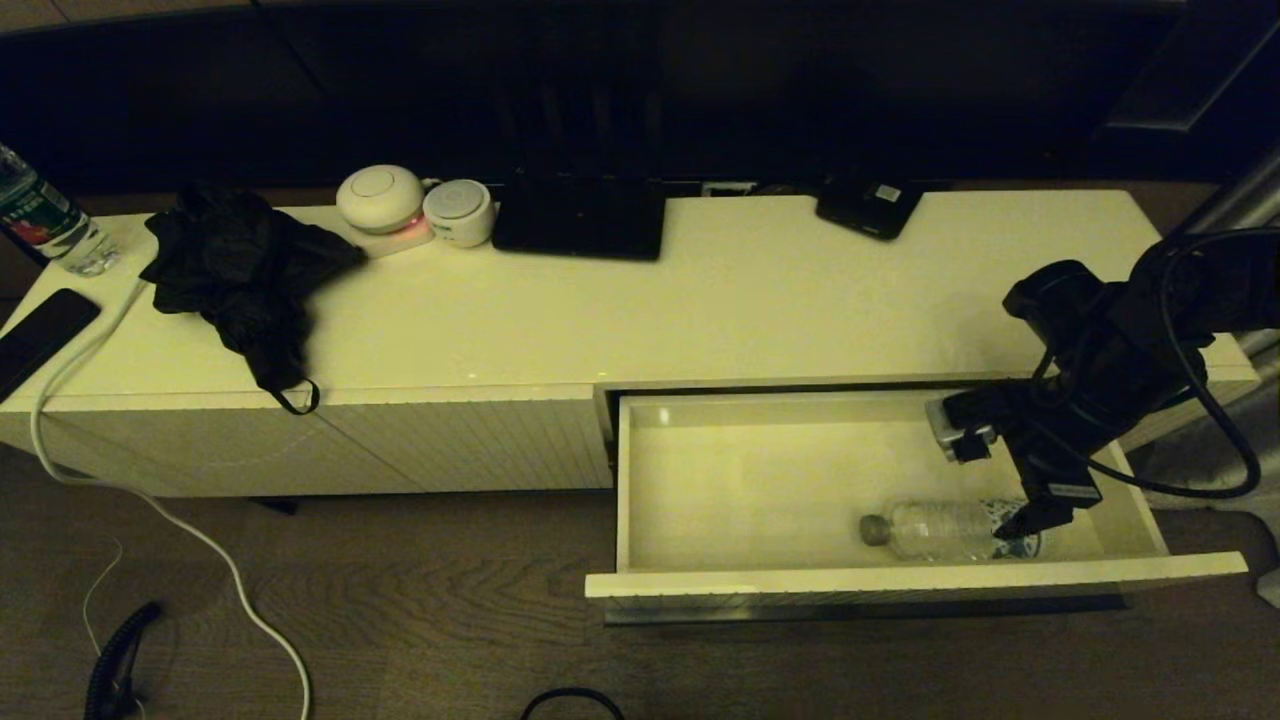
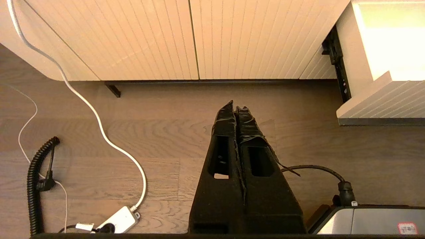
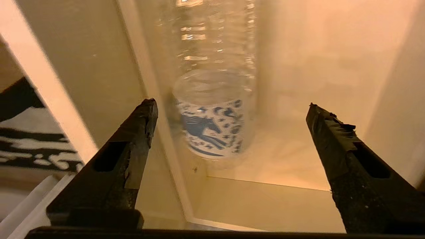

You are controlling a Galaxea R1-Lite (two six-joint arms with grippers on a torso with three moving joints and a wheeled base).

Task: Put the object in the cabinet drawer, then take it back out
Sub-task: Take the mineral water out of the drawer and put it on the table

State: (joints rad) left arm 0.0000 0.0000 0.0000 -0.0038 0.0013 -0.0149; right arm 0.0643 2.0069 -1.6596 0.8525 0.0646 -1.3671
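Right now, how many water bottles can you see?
2. One clear bottle lies on its side in the open drawer, under the open right gripper. Another bottle, with a green-and-red label, stands at the cabinet top's far left end. More could be hidden out of view.

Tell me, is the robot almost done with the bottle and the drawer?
About halfway. The drawer is pulled open and the water bottle lies on its side inside. The right gripper hangs open over the bottle's label end, holding nothing. The left gripper is shut, held well above the floor. Still left: taking the bottle out.
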